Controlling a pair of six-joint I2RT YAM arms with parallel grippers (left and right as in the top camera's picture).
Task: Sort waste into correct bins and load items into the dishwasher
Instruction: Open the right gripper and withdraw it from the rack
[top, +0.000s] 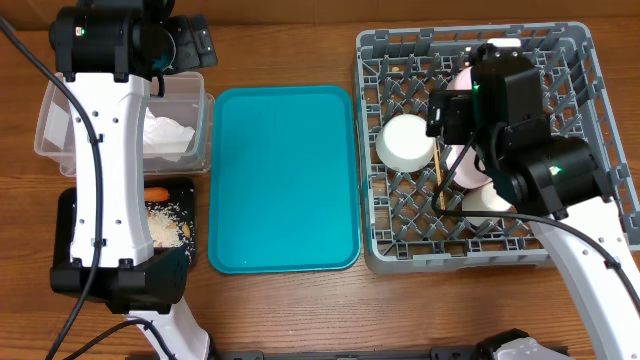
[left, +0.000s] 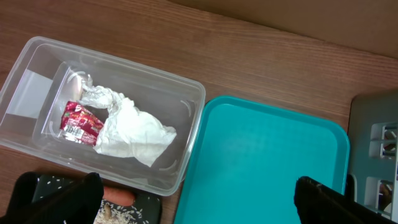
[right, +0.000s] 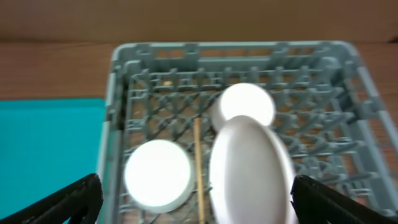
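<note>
- The chopsticks (top: 440, 178) lie flat on the lattice floor of the dish rack (top: 368, 200). They sit between a bowl (top: 405, 143) on the teal tray's side and the upright plate (right: 252, 168) on the other.
- Their long axis runs front to back across the rack, so it lies crosswise to the line between the right arm's two fingertips.
- The right gripper (right: 196, 186) hovers directly above them, jaws spread wide with nothing between them. This is plainly the nearer arm.
- The left gripper (left: 199, 183) is well apart from the rack. It hangs over the gap between the clear tub (left: 118, 62) and the teal tray (top: 283, 180), also wide open and empty.
- In the tub lie the napkins (left: 134, 127) and the red wrapper (left: 79, 121). The carrot (top: 156, 192) and the rice (top: 165, 220) are in the black tray (top: 70, 215).
- Sorting and loading look close to finished. If the chopsticks need adjusting, the move would fall to the right arm: a straight descent, with the fingers closing across their thin width.
</note>
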